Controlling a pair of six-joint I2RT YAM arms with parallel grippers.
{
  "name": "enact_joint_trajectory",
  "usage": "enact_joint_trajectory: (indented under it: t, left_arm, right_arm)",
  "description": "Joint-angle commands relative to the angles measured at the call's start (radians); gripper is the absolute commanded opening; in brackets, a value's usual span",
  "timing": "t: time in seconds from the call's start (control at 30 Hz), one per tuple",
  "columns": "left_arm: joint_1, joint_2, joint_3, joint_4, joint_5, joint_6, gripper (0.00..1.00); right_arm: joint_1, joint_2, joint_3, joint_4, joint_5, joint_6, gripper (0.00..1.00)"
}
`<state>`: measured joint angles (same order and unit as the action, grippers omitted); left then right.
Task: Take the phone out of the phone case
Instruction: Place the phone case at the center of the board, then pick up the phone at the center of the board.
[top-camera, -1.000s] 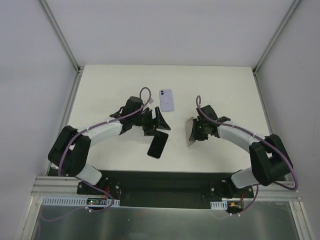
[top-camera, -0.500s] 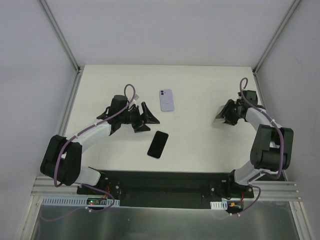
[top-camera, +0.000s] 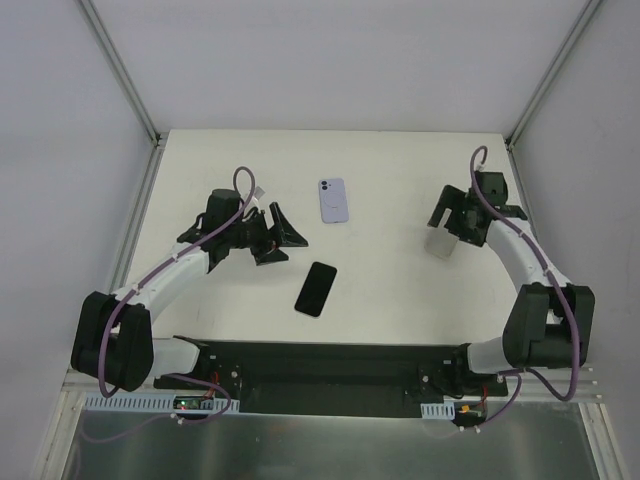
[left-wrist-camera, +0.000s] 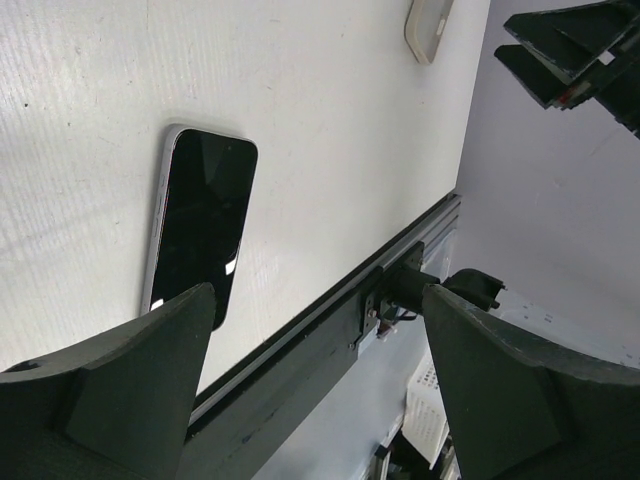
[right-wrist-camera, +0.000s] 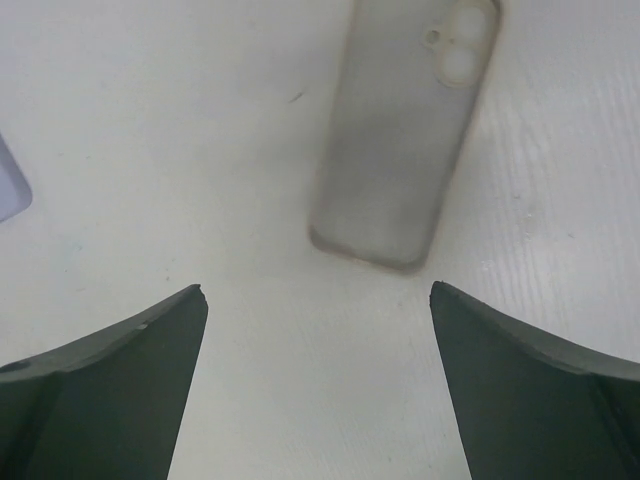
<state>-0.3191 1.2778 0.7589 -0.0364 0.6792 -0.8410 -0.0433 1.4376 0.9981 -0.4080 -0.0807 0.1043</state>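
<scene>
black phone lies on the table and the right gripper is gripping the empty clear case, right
No: the right gripper is open, and the clear case lies free on the table, per the right wrist view. The black phone does lie there.

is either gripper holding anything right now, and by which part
Nothing is held. The left gripper is open near the black rectangular phone; the right gripper is open above the translucent grey plastic phone case.

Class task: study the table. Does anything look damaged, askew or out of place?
Nothing stands out. The black phone, the clear case and the lilac device each lie flat and apart, with no visible damage.
</scene>
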Motion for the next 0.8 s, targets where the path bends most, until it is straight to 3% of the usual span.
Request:
enact_joint_trajectory:
  t: [0.0, 0.23, 0.33, 0.6, 0.77]
  left_arm:
    - [0.005, -0.008, 0.042, -0.028, 0.007, 0.037, 0.83]
    - [0.005, -0.04, 0.005, -0.033, -0.024, 0.016, 0.83]
    - [0.014, -0.077, -0.018, -0.051, -0.052, 0.01, 0.83]
    - [0.077, -0.181, -0.033, -0.121, -0.076, 0.042, 0.84]
    - [0.087, -0.209, -0.038, -0.152, -0.076, 0.054, 0.84]
  right_arm:
    - [0.155, -0.019, 0.089, -0.072, 0.182, -0.031, 0.96]
    - [0.503, 0.243, 0.366, -0.14, 0.171, 0.0, 0.96]
    - [0.584, 0.374, 0.47, -0.167, 0.185, 0.011, 0.96]
    - [0.66, 0.676, 0.827, -0.23, 0.22, 0.06, 0.96]
    - [0.665, 0.787, 0.939, -0.258, 0.237, 0.061, 0.96]
